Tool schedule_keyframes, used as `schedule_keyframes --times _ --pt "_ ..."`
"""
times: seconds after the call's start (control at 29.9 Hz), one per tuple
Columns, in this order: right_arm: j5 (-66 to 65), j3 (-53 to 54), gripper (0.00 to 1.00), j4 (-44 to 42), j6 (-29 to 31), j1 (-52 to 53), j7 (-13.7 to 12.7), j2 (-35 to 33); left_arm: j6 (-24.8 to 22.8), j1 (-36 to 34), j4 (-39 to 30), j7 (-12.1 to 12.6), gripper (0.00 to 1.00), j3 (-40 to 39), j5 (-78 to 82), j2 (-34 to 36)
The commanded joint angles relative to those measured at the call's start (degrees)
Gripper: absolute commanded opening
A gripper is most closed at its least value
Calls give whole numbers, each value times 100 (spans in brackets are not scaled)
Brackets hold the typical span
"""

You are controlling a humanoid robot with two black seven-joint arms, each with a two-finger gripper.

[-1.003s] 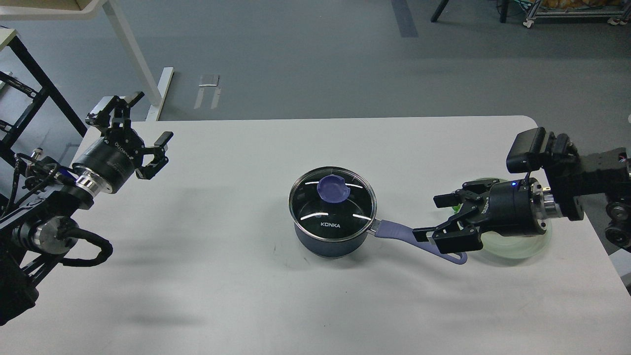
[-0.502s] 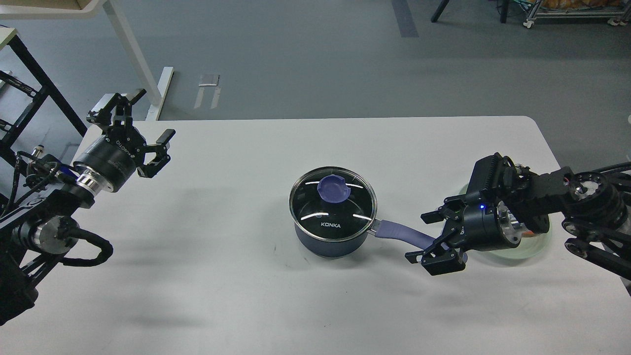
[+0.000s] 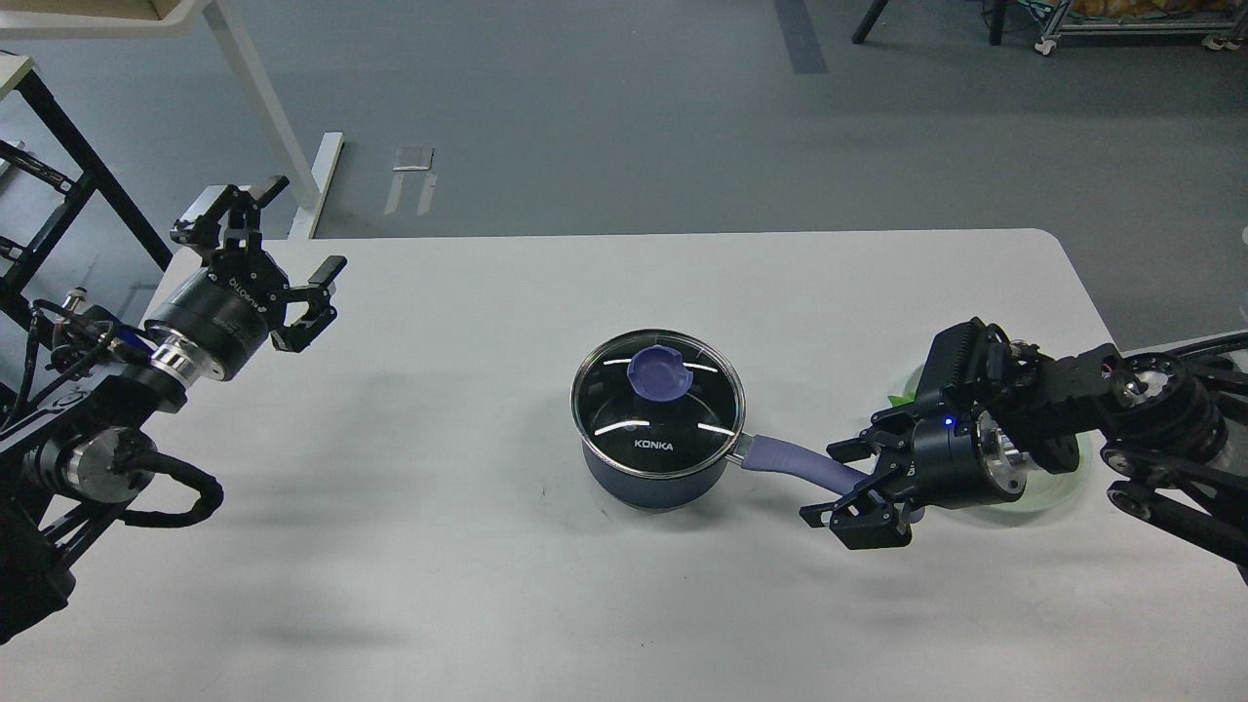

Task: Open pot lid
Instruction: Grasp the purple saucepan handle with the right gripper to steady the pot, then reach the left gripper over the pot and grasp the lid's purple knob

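Straddling the curved purple handle (image 3: pixel 792 461), right claw (image 3: pixel 846 485) gapes beside round glass lid (image 3: pixel 658 390).

Looks like a robotics lab or test room, not a home kitchen; plain white tabletop (image 3: pixel 487 585) with rounded corners, set out on open grey floor (image 3: pixel 624 117); tape marks (image 3: pixel 411 178) stuck to that floor; white desk leg (image 3: pixel 263 107) and black metal frame (image 3: pixel 58 166) at the left edge; wheeled rack (image 3: pixel 1131 24) and dark stand legs (image 3: pixel 926 19) along the far top edge; lone saucepan (image 3: pixel 658 419) with glass lid and a pale green plate (image 3: pixel 1048 483), placed as test props rather than cookware in use.
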Motion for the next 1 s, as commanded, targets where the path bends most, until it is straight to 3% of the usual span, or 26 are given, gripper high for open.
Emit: schedule_keyframes --times 0.0,0.27,0.47,0.67,0.84,0.97 --pt "-8 0 43 0 8 7 0 -2 -1 -6 -8 0 99 0 -5 8" --pt "-9 0 32 0 8 -1 0 -2 -1 -6 -8 0 99 0 4 0" --pt "-9 0 31 -9 8 -1 0 -2 -18 -102 -8 0 99 9 345 87" --pt "-17 0 31 -9 8 7 0 6 -150 -751 -113 -52 99 132 2732 88" --pt "-9 0 31 -9 8 7 0 6 -361 -1489 -604 -682 99 202 5246 79" --pt "-9 0 31 -9 8 -1 0 6 -282 -2333 -1106 -682 99 1052 6908 9"
